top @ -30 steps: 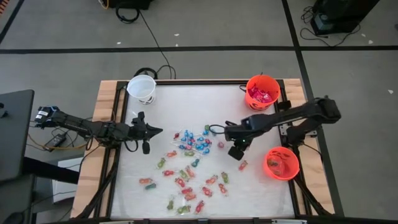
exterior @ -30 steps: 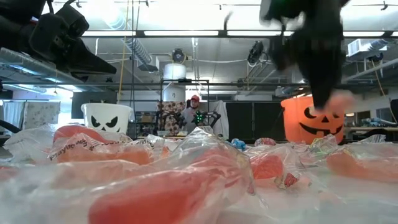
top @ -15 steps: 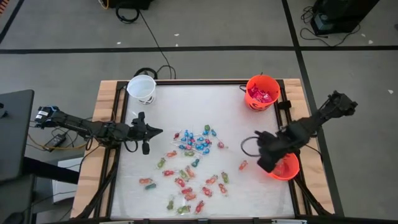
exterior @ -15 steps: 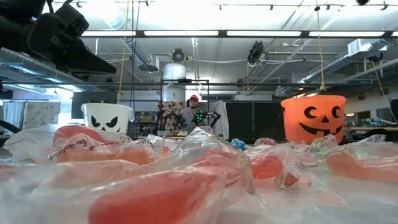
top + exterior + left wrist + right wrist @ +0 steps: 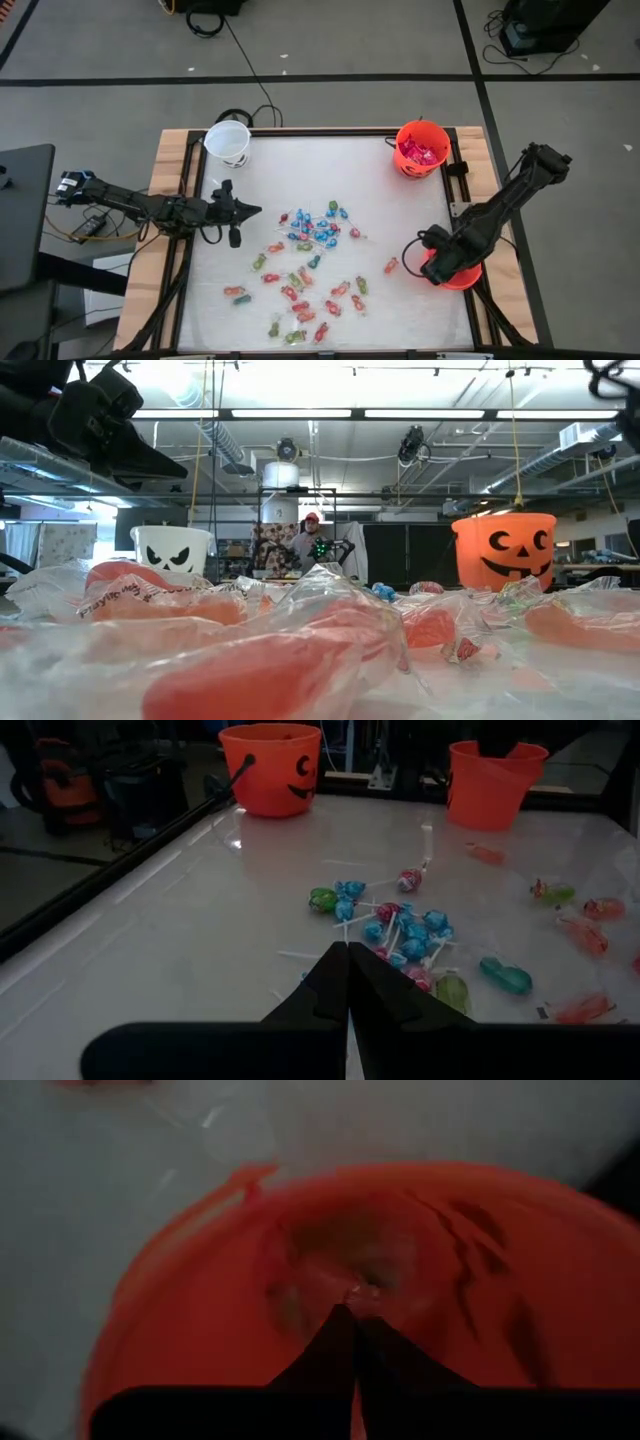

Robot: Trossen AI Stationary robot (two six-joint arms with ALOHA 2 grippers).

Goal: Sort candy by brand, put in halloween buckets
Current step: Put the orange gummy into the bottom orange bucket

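A pale, glossy bench (image 5: pixel 330 170) framed in light wood carries a loose scatter of candy (image 5: pixel 310 250): small crinkly-wrapped pieces in blue, red, green and orange, some on thin white sticks, spread across the middle and near side. Three round plastic pails stand at the edges: a white bucket (image 5: pixel 228 141) at the far left corner, an orange bucket (image 5: pixel 421 148) at the far right corner holding red-wrapped pieces, and a second orange bucket (image 5: pixel 452 268) at the right edge, mostly covered by the right arm.

The right tool (image 5: pixel 352 1315) hangs over that second orange bucket's mouth, its two dark fingers pressed together and pointing down into the smooth orange interior; nothing shows between them. The left tool (image 5: pixel 250 211) hovers near the bench's left side, fingers pressed together and empty, pointing toward the blue cluster of sweets, which lies a little beyond its tips.
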